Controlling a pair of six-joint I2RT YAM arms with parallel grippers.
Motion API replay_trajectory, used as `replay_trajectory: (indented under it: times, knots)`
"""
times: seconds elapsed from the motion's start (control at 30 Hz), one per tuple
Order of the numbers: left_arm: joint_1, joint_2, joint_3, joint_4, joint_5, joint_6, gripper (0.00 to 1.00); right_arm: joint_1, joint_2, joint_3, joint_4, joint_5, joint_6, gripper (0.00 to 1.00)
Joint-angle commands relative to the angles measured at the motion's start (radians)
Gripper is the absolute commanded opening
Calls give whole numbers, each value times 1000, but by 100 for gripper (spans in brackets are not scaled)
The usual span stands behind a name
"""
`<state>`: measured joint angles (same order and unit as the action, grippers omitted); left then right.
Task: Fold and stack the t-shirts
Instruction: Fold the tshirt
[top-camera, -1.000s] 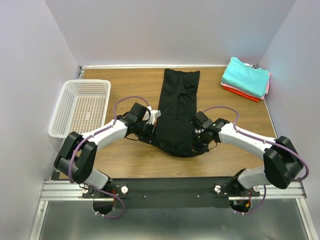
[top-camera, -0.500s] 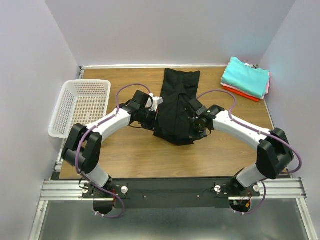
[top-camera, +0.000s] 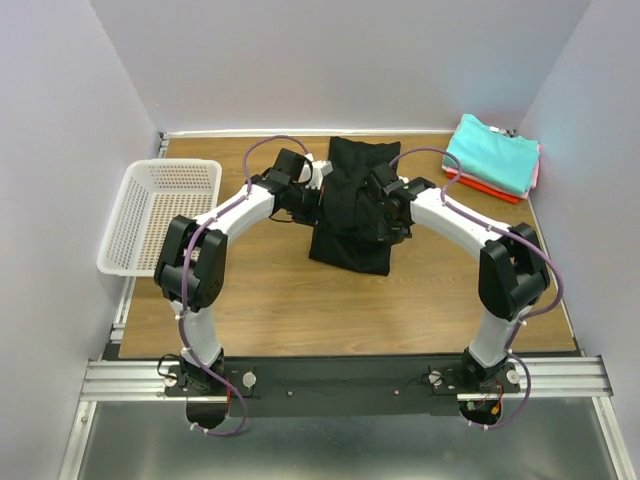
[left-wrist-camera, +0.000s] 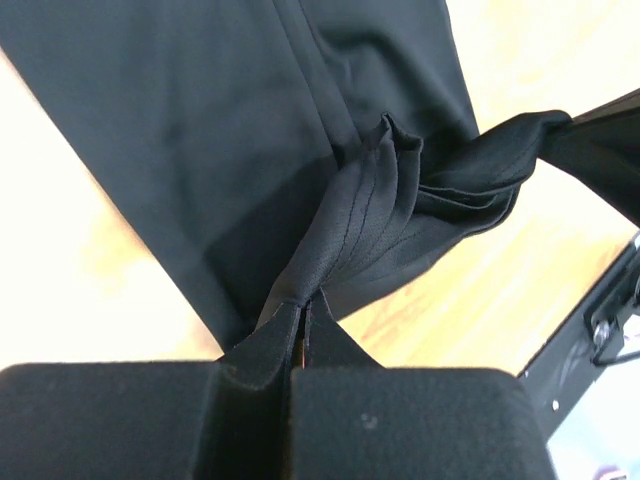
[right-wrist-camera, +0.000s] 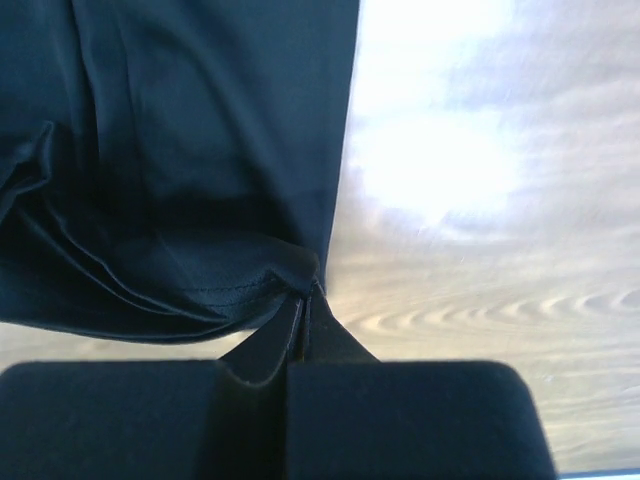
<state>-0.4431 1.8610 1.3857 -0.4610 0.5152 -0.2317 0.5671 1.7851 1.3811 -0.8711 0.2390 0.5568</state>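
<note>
The top camera (fixed, well back) looks down from 6 o'clock over the whole table (top-camera: 275, 305); both wrist cameras sit very near the black t-shirt (top-camera: 352, 228), shared by all views

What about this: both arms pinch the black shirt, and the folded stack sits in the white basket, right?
No: the top view shows the folded stack on the table, outside the basket. Left fingers and right fingers do pinch the black shirt.

I see big tee (top-camera: 350, 235) plain black, no print. Teal tee (top-camera: 490, 150) solid, red-orange tee (top-camera: 478, 184) solid, pink tee (top-camera: 536, 170) I think, only a sliver shows. Basket (top-camera: 175, 165) white lattice. Table (top-camera: 270, 310) brown wood grain. Cables (top-camera: 275, 139) purple.
</note>
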Motion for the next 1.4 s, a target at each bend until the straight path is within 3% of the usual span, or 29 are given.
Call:
replay_trajectory:
  times: [0.0, 0.63, 1.03, 1.23, 1.33, 1.37]
  knots:
    - [35, 56, 99, -16, 9, 20, 0, -42, 84, 113, 3, 71, -73, 0]
    - [102, 414, 593, -93, 101, 12, 0, -196, 413, 530, 3, 60, -233, 0]
    - [136, 532, 674, 10, 193, -75, 0, -231, 576, 757, 3, 43, -265, 0]
    - [144, 567, 688, 149, 223, -176, 0, -246, 657, 884, 4, 28, -248, 0]
    - [147, 573, 697, 223, 209, -225, 26, -263, 683, 937, 6, 11, -225, 3]
    - [150, 564, 694, 258, 201, -260, 45, -271, 688, 959, 7, -6, -221, 26]
